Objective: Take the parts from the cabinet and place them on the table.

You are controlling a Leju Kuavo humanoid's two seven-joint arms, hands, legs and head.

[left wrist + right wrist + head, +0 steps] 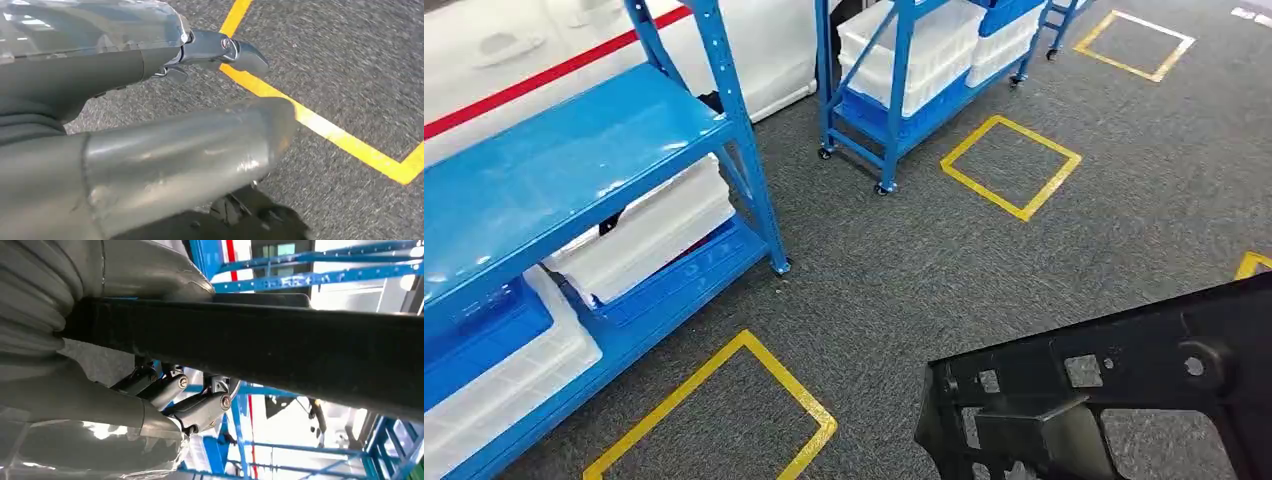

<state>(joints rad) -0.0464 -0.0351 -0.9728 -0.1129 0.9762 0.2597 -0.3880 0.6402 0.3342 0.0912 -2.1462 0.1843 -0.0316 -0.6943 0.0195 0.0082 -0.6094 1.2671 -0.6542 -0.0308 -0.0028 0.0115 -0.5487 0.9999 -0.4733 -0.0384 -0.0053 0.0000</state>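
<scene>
**Inspector:** State of the right hand (165, 400)?

**Assessor:** Closed on the black plastic part (1114, 400). In the right wrist view its fingers (200, 407) curl round one side of the bar, with the grey thumb on the other. In the head view the part sits low at near right, above the grey carpet (904, 270).

**Inspector:** And the left hand (165, 145)?

**Assessor:** Hanging over the carpet near a yellow tape line (320, 125). I see nothing in it; how far its fingers are spread I cannot tell (the thumb blocks most of that view).

**Inspector:** Surroundings?

**Assessor:** A blue shelving rack (574, 190) with white bins (649, 230) at near left, and a second rack on castors (904, 90) further off.

**Inspector:** Risks?

**Assessor:** The part is long and appears held at one edge, so in my judgement it could swing or twist in the grasp while walking. Its free end might clip a rack upright during a turn. No worktop is in sight, so the carry likely has some way to run.
</scene>
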